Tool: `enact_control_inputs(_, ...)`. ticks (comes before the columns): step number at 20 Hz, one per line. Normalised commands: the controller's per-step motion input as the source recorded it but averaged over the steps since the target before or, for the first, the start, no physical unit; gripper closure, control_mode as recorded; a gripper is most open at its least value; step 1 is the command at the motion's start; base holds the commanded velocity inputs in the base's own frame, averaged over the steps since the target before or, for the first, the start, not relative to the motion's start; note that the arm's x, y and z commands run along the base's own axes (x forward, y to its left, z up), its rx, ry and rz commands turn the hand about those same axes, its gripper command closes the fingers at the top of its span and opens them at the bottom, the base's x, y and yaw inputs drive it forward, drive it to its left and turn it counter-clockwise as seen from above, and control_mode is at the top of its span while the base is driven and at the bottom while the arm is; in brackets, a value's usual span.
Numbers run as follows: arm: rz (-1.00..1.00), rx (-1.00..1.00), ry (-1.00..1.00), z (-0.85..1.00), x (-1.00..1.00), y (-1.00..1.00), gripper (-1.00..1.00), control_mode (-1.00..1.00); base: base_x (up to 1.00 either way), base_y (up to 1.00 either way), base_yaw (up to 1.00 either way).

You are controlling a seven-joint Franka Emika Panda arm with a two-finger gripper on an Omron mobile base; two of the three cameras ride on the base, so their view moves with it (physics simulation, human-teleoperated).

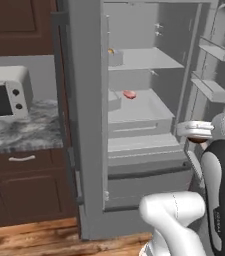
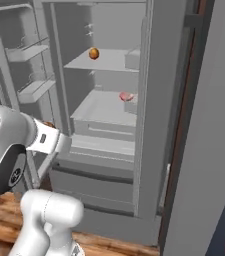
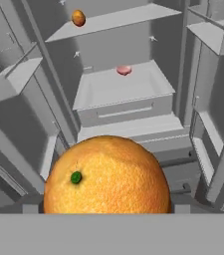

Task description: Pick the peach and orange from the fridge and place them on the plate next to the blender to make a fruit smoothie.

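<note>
Orange [image 3: 107,175] out of the fridge [image 1: 91,120].
Fingers apparently grip it, tips hidden; next, carry to the plate; peach [image 3: 78,18] remains shelved.

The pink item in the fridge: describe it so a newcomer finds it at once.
Look into the open fridge, at the middle shelf, just above the drawer. The pink item lies towards the back of that shelf, small and flattish. The round orange-brown fruit sits one shelf higher.
</note>
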Motion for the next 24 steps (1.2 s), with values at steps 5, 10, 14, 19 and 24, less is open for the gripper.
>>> enact_control_inputs(5, 0.0, 0.0, 0.0, 0.0, 0.0, 0.0, 1.0, 1.0, -1.0, 0.0, 0.35)
enact_control_inputs(10, 0.0, 0.0, 0.0, 0.0, 0.0, 0.0, 1.0, 1.0, -0.8, 0.04, 0.83)
enact_control_inputs(14, 0.0, 0.0, 0.0, 0.0, 0.0, 0.0, 1.0, 1.0, -0.21, 0.0, 1.0)
enact_control_inputs(19, 0.0, 0.0, 0.0, 0.0, 0.0, 0.0, 1.0, 1.0, -0.05, 0.0, 1.0)
enact_control_inputs(24, 0.0, 0.0, 0.0, 0.0, 0.0, 0.0, 1.0, 1.0, 0.0, 0.0, 1.0)
